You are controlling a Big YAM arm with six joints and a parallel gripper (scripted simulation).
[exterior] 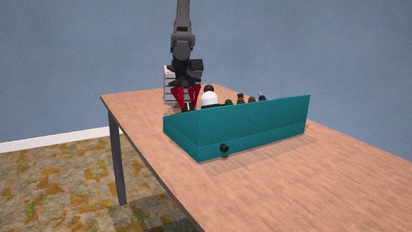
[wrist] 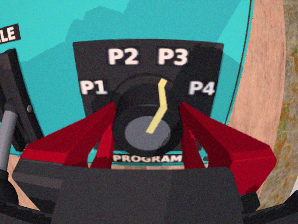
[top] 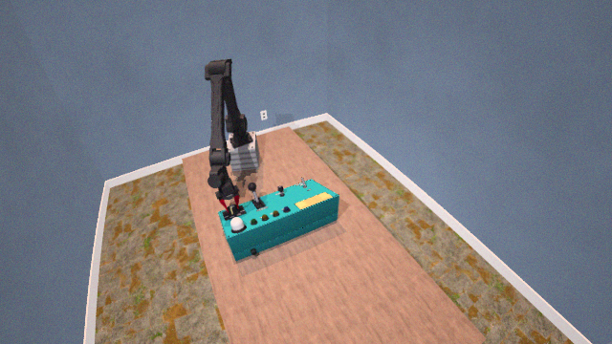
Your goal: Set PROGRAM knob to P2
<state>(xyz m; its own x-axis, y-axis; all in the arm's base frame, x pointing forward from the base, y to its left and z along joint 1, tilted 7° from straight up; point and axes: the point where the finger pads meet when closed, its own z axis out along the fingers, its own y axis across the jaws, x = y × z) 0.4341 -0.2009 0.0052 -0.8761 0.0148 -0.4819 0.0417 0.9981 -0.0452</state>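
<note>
The teal console [top: 287, 226] [exterior: 251, 125] [wrist: 80, 10] stands on the wooden table. Its black PROGRAM knob [wrist: 147, 119] [top: 233, 209] [exterior: 188, 106] sits at the console's left end on a black plate marked P1 to P4. The knob's yellow pointer [wrist: 158, 106] aims at P3. My gripper [wrist: 147, 110] [top: 230, 204] [exterior: 187, 96], with red fingers, comes straight down on the knob and is shut on it, one finger against each side.
A white dome button [top: 237, 224] [exterior: 209, 97] stands beside the knob. Further along the console top are a black ball lever [top: 252, 187], several small coloured buttons [top: 264, 217], a toggle [top: 302, 182] and a yellow panel [top: 314, 200]. The arm's grey base block [top: 244, 155] is behind.
</note>
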